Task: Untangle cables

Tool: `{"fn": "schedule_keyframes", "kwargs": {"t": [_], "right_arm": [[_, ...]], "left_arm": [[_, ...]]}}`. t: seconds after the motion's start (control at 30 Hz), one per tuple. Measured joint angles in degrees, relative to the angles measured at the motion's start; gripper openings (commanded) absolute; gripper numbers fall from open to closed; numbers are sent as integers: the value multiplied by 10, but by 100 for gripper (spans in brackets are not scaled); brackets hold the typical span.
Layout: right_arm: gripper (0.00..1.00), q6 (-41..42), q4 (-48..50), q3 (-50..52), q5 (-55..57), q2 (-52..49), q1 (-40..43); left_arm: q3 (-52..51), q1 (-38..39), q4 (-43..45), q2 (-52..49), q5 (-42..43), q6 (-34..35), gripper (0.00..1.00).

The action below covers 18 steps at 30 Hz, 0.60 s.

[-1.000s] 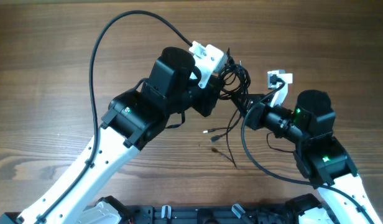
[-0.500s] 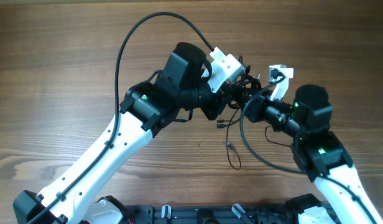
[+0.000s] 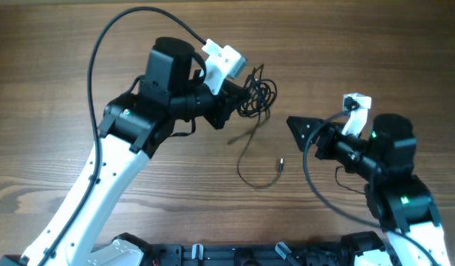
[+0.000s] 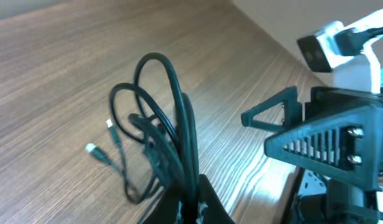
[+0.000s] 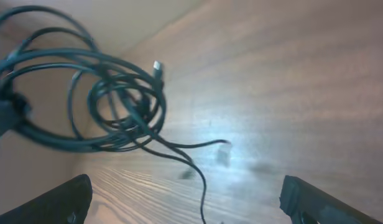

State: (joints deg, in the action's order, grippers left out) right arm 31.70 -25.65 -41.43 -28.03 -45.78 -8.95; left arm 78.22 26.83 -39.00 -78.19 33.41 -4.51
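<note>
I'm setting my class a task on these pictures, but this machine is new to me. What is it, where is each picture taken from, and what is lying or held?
These are two robot arms at a wooden table, each ending in a two-finger gripper. One picture looks down from above; the other two come from cameras on the wrists, showing each arm's own fingers. The left gripper is shut on a knotted bundle of thin black cables; one strand dangles with a small plug hanging in the air. The right gripper is open, empty, and faces the bundle.
</note>
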Motion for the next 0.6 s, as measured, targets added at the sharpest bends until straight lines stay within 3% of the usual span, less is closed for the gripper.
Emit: {"fn": "schedule_keyframes", "kwargs": {"t": [0.23,0.3,0.4,0.43,0.47,0.5,0.6], "right_arm": [[85,-147,35,0,-41,10,0],[75,-192,73,0,-70,7,0],[51,-257,122,0,-105,-12,0],[35,-265,137,0,-119,-20,0],[10,-277,154,0,-136,-32,0],[4,-288,167,0,-157,-49,0],[4,-294,184,0,-192,-87,0]], "left_arm": [[0,0,-5,1,95,-30,4],[0,0,-13,1,117,-43,4],[0,0,-16,1,146,-56,4],[0,0,-17,1,152,-57,4],[0,0,-18,1,160,-59,4],[0,0,-18,1,166,-59,6],[0,0,-21,1,173,-60,16]]}}
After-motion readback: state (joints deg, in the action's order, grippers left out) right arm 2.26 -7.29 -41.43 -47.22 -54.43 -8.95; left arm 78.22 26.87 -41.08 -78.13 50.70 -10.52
